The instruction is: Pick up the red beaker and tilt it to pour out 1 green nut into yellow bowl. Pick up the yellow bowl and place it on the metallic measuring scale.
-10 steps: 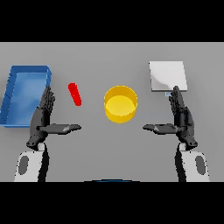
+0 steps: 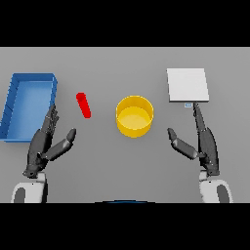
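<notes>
Plainly, nothing has been picked up yet. From the head view, the red beaker [image 2: 83, 105] stands or lies on the grey table [image 2: 122, 68]; its slim shape runs slightly aslant, and whether it is upright or on its side cannot be told from above. No green nut can be made out in or near it. It sits between the blue tray [image 2: 10, 114] on the robot's left and the yellow bowl [image 2: 134, 115] at mid-table, apart from both. The bowl looks empty, and it is well apart from the metallic measuring scale [image 2: 188, 84], a pale square plate further back on the right with a small label at its near edge.

The left hand [image 2: 45, 145] hovers just beside the tray's near corner, fingers straight and reaching forward, thumb spread toward the beaker; it holds nothing and touches nothing that I can see. The right hand [image 2: 204, 144] mirrors it on the other side, fingers straight with the tips close to the scale's near edge, thumb spread inward toward the bowl, also holding nothing.

So the step in hand is the first one, the reach for the beaker. The left hand is nearer and seems the likely one for it. The next move calls for carrying that hand forward and inward until the beaker lies between thumb and fingers, then closing round its middle. Because the beaker is narrow, a grasp that is off-centre could knock or roll it away, so the approach wants care.
</notes>
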`<action>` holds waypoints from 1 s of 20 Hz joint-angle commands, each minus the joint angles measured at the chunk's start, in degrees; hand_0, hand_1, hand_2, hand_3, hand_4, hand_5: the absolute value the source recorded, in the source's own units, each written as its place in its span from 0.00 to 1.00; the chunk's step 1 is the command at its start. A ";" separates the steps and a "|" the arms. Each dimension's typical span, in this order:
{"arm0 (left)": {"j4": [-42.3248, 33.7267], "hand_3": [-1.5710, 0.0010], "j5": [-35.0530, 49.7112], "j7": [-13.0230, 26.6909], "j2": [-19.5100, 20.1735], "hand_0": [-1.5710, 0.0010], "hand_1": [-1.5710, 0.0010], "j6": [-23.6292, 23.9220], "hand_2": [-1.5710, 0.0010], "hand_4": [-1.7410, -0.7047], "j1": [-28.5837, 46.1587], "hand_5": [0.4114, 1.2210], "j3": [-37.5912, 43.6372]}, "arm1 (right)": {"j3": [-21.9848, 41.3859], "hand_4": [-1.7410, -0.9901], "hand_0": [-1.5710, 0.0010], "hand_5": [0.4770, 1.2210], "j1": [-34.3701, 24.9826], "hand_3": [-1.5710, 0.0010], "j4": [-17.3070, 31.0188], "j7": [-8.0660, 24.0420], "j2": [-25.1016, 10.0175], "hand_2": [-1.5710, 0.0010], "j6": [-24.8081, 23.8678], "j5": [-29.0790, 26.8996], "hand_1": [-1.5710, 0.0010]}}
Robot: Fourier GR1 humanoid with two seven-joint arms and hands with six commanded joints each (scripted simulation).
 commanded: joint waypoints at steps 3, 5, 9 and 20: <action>-0.90 1.00 -1.42 2.60 0.62 1.00 1.00 0.22 1.00 0.56 -0.29 0.24 -0.78 | 0.91 0.76 1.00 0.16 0.83 1.00 -1.68 1.66 0.14 1.00 0.03 1.05 1.00; -0.47 1.00 -2.63 2.49 0.81 1.00 1.00 0.21 1.00 0.56 -0.44 0.24 -1.45 | 1.01 0.73 1.00 0.16 1.59 1.00 -2.18 1.65 0.47 1.00 0.40 0.40 1.00; 5.52 1.00 -4.01 2.01 0.33 1.00 1.00 0.44 1.00 0.53 -5.25 0.25 -1.35 | 0.60 0.68 1.00 0.19 2.03 1.00 -2.77 1.05 -0.16 1.00 1.88 -1.23 1.00; 25.82 1.00 -6.31 -2.72 -0.66 1.00 1.00 3.26 1.00 0.45 -20.44 0.33 2.10 | -0.12 0.63 1.00 0.21 0.19 1.00 -1.57 0.57 -0.45 1.00 2.49 -2.33 1.00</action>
